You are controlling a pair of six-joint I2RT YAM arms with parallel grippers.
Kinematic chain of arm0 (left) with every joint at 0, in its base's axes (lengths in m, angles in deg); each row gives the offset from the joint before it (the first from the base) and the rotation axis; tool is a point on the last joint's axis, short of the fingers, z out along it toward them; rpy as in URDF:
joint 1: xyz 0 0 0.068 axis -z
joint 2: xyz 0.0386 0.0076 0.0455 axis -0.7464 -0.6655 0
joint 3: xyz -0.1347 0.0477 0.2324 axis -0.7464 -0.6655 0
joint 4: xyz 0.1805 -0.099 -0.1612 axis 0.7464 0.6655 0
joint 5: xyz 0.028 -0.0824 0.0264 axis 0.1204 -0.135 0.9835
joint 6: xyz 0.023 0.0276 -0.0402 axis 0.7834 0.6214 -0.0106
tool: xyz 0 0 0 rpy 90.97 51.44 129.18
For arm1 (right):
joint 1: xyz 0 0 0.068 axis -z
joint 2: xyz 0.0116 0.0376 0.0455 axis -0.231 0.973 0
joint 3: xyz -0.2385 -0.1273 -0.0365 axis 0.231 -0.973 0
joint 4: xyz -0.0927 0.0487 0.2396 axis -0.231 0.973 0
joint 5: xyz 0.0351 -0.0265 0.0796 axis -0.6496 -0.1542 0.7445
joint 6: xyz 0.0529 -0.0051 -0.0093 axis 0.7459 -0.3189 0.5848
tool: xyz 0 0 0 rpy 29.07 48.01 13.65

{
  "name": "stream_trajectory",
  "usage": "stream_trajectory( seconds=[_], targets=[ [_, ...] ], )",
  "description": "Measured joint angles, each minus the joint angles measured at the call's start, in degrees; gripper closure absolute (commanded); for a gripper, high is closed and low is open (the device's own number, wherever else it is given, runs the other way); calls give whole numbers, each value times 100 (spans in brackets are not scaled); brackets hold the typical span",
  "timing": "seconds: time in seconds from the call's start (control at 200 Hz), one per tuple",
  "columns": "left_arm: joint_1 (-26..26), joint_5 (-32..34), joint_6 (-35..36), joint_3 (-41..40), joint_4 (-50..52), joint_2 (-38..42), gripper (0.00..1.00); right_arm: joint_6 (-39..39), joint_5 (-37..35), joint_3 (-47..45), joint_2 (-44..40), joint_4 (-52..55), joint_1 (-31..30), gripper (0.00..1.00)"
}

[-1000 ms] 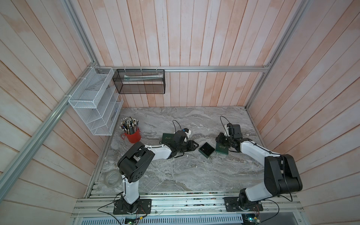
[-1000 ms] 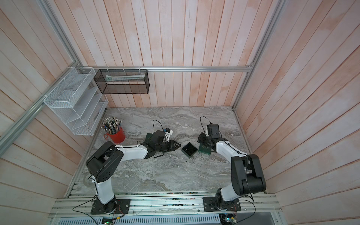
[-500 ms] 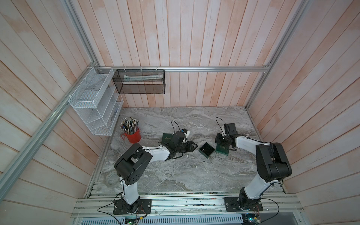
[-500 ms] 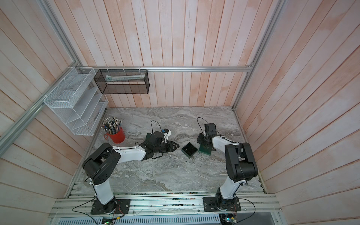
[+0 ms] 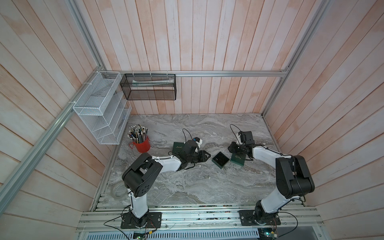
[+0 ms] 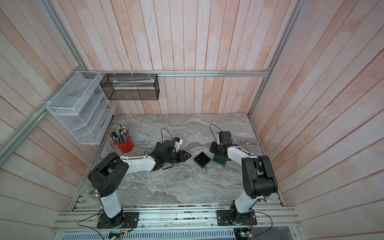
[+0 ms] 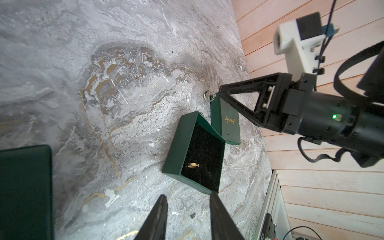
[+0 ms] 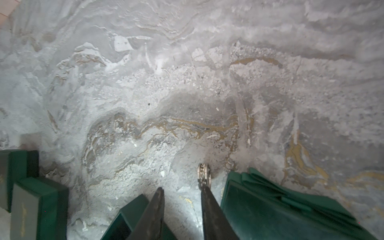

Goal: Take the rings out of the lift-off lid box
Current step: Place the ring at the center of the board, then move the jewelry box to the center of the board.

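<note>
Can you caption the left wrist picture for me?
Gold ring sits in open green box; silver ring rests on the table.

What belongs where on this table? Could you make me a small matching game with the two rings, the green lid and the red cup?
Things:
1. silver ring
2. gold ring
3. green lid
4. red cup

Places:
A. holding pens
B. inside the open box, on its black lining
C. on the marble table, by the right claw's tip
D. flat on the table beside the open box, gold lettering up

Pairs: 1-C, 2-B, 3-D, 4-A
</note>
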Motion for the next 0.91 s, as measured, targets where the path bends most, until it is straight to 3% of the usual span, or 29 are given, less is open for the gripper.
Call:
stream_trajectory(
  seconds=[0.28,0.645,0.905],
  targets=[
    [-2,0,0,-20,-59,0,61,-39,37,-35,-35,20,-92,67],
    [-26,4,2,-205,-52,116,60,-413,-247,-70,-662,457,-1113,70],
    [-37,7,7,-363,-24,247,60,-804,-291,-212,-730,450,-1373,71]
  ],
)
